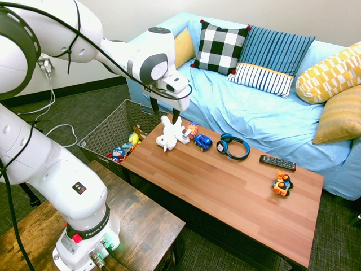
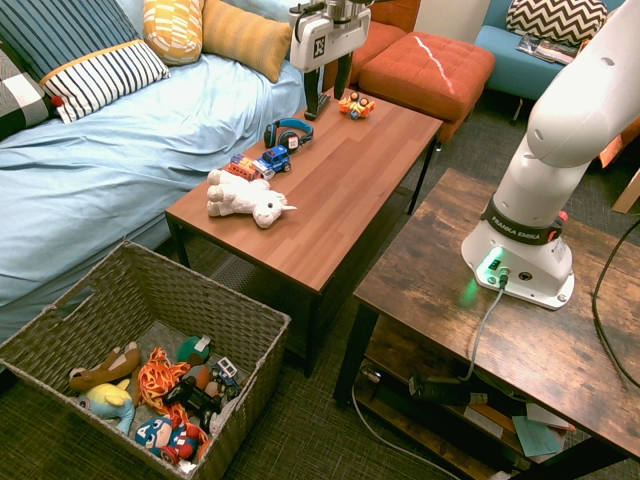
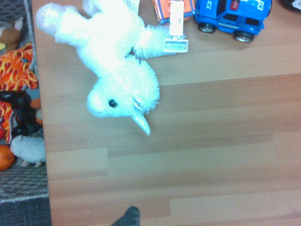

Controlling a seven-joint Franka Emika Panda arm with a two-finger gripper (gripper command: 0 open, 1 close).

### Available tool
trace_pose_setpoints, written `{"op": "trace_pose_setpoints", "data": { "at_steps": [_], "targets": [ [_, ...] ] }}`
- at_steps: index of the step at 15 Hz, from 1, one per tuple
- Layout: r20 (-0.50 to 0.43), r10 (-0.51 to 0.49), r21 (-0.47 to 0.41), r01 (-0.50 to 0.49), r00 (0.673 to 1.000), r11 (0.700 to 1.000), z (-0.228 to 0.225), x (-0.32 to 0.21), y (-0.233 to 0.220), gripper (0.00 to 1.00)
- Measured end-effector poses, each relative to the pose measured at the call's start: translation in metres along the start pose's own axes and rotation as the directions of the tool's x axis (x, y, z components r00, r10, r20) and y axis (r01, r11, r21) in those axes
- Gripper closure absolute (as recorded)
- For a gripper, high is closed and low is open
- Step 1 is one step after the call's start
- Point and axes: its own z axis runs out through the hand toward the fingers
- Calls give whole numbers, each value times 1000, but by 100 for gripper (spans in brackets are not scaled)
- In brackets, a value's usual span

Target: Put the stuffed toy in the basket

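One end effector (image 2: 328, 92) hangs above the surface (image 2: 330, 200), fingers spread wide, holding nothing. Toy (image 2: 247, 198) lies on its side below, beside two cars (image 2: 262, 162). Basket (image 2: 150, 290) on floor past the surface end.

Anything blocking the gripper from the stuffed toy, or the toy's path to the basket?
Nothing visible. The open gripper hangs above the table, with clear air down to the stuffed toy. The toy cars sit on the toy's sofa side, away from the basket, which stands open-topped below the table's end.
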Motion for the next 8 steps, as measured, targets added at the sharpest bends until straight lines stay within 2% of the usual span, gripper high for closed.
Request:
{"op": "trace_pose_setpoints", "data": {
  "at_steps": [4,8],
  "targets": [
    [-53,-31,35,33,998,999,4,7,-14,0],
    [-117,-200,23,204,973,979,33,11,-63,0]
  ]
}}
